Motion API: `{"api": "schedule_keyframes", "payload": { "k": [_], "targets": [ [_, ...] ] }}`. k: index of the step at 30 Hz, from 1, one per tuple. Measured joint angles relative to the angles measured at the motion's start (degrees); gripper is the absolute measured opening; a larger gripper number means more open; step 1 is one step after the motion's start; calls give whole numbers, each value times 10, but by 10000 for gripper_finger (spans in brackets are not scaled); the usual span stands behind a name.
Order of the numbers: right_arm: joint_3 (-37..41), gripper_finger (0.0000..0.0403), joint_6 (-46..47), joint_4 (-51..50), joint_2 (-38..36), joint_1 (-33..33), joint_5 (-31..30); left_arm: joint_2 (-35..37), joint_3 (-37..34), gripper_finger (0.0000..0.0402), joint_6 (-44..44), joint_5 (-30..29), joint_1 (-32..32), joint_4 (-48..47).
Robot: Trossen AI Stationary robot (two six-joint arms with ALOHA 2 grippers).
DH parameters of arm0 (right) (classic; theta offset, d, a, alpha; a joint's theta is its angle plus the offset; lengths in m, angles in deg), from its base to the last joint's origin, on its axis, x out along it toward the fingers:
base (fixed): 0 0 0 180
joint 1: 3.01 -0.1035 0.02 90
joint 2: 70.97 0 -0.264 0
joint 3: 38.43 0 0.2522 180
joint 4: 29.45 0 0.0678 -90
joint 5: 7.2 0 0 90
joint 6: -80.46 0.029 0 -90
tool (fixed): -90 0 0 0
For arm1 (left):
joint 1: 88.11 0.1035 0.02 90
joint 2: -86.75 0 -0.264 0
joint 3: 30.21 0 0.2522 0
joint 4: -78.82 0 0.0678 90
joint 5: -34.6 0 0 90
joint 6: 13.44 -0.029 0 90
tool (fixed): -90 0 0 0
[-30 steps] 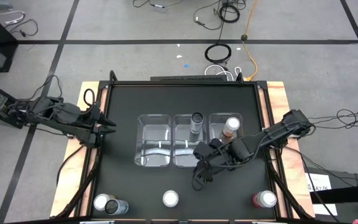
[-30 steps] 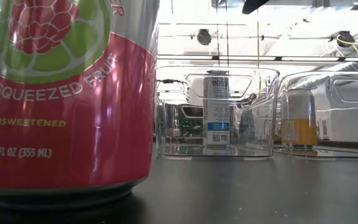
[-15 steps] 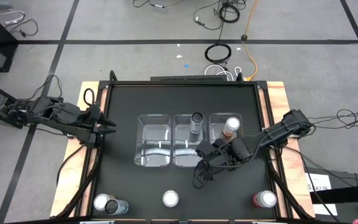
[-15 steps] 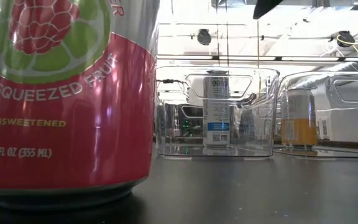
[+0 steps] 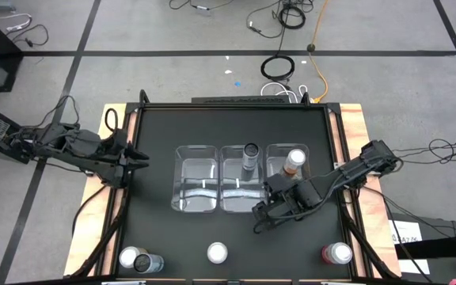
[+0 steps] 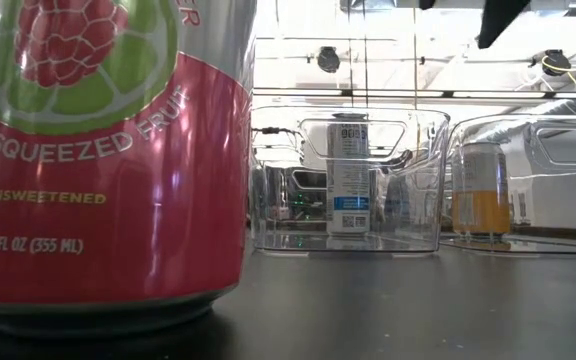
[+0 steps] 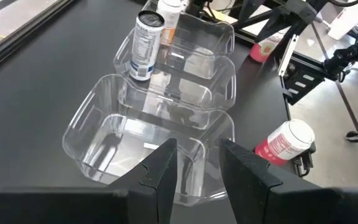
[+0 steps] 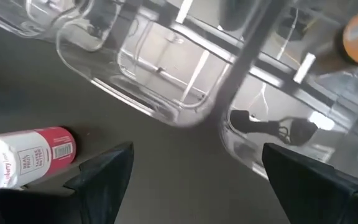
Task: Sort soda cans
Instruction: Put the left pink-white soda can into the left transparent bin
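Three clear bins [image 5: 222,180] stand side by side mid-table. A white can [image 5: 250,150] stands in the middle bin and an orange can [image 5: 294,161] in the right one. Near the table's near edge stand two cans close together [image 5: 138,260], a white-topped can [image 5: 217,252] and a silver can [image 5: 336,254]. My right gripper [image 5: 260,220] hovers open and empty just near-side of the bins. In its wrist view [image 8: 204,180] a pink can [image 8: 23,158] shows. My left gripper [image 5: 139,158] waits open at the table's left edge, facing the bins [image 7: 197,168].
The low view is filled on its left by the pink can [image 6: 98,160]; behind it stand the white can [image 6: 348,175] and the orange can [image 6: 480,190] in their bins. Dark tabletop lies bare between the bins and the near row of cans. Cables lie on the floor beyond.
My right gripper has drifted toward the table's right edge along the near side of the bins, staying open and empty. No can has moved.
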Motion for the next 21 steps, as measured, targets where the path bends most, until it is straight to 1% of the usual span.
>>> {"api": "schedule_keyframes", "payload": {
  "k": [7,13,21],
  "targets": [
    [0,348,55,-6,0,-23,-2,0,0,128,0,-3,0,-1],
    [0,348,90,-5,0,-30,-2,0,0,128,0,-7,0,-1],
    [0,348,91,-5,0,-29,-2,0,0,128,0,-8,0,-1]
  ]
}}
